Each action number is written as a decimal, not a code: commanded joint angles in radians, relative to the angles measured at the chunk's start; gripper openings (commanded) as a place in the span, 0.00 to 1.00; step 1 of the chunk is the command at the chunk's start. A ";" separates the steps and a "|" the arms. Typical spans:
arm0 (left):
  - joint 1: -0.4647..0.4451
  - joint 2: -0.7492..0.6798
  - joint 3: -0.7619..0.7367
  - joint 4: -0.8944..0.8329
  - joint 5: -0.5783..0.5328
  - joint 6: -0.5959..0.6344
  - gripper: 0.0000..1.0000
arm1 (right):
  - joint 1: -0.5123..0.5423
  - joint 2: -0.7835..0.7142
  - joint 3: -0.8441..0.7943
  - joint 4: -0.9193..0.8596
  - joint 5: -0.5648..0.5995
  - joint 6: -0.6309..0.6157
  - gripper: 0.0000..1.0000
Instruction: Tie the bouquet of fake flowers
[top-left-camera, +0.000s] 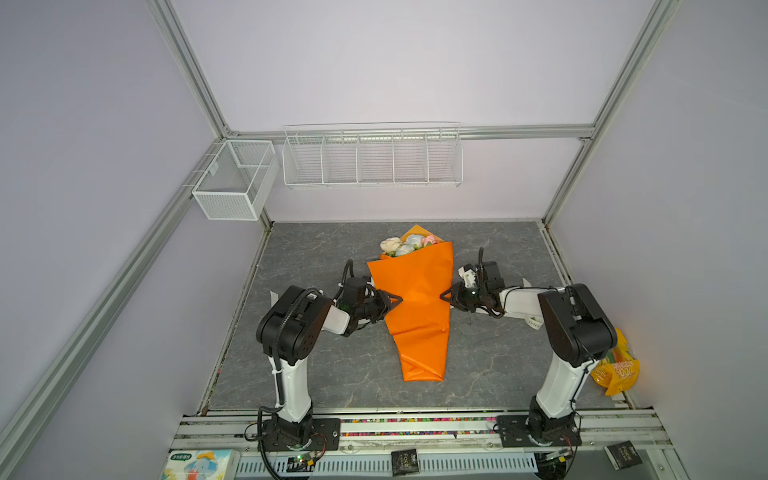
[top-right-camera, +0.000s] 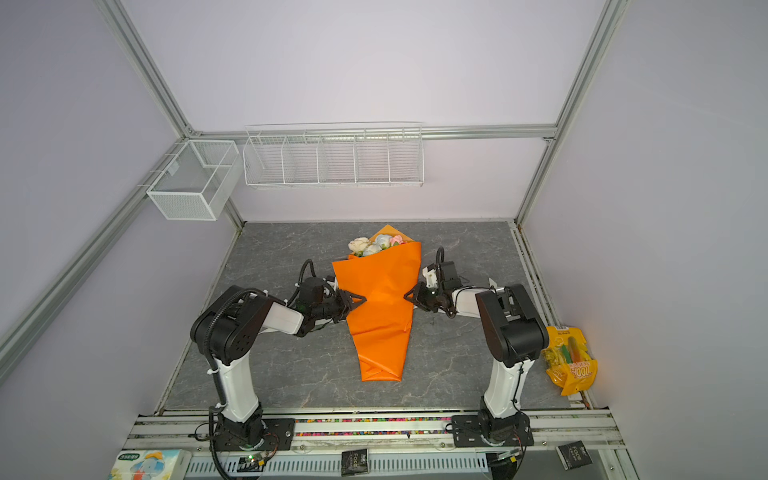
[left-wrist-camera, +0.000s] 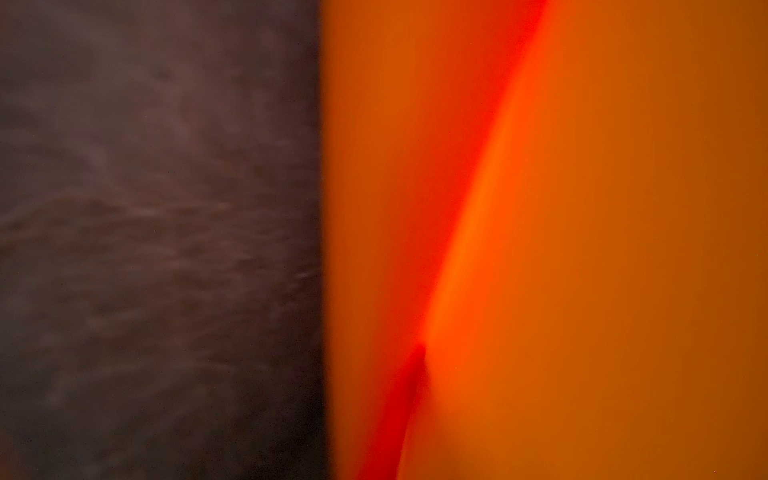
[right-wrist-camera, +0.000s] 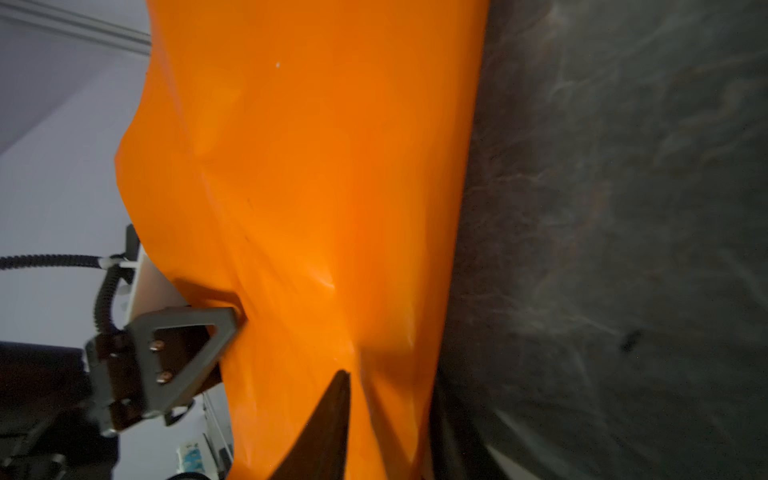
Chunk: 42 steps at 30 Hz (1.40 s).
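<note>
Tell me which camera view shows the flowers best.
Both top views: the flowers poke clear of the orange wrapping at its far end. The wrist views show only wrapping and tabletop, no flowers.

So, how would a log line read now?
bouquet of fake flowers: in orange wrapping sheet | left gripper: pressing sheet | right gripper: at sheet's opposite side

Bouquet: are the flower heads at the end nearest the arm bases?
No, the bouquet of fake flowers pokes out of the orange wrapping sheet at its far end, toward the back wall.
</note>
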 joint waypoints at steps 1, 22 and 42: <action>0.005 -0.073 -0.038 -0.082 -0.017 0.025 0.52 | -0.036 -0.121 -0.004 -0.127 0.053 -0.036 0.55; 0.204 -0.704 -0.074 -1.019 -0.343 0.320 0.92 | -0.198 -0.555 -0.051 -0.706 0.586 -0.118 0.77; 0.679 -0.519 0.043 -1.263 -0.501 0.346 0.77 | -0.323 -0.569 -0.063 -0.757 0.611 -0.109 0.72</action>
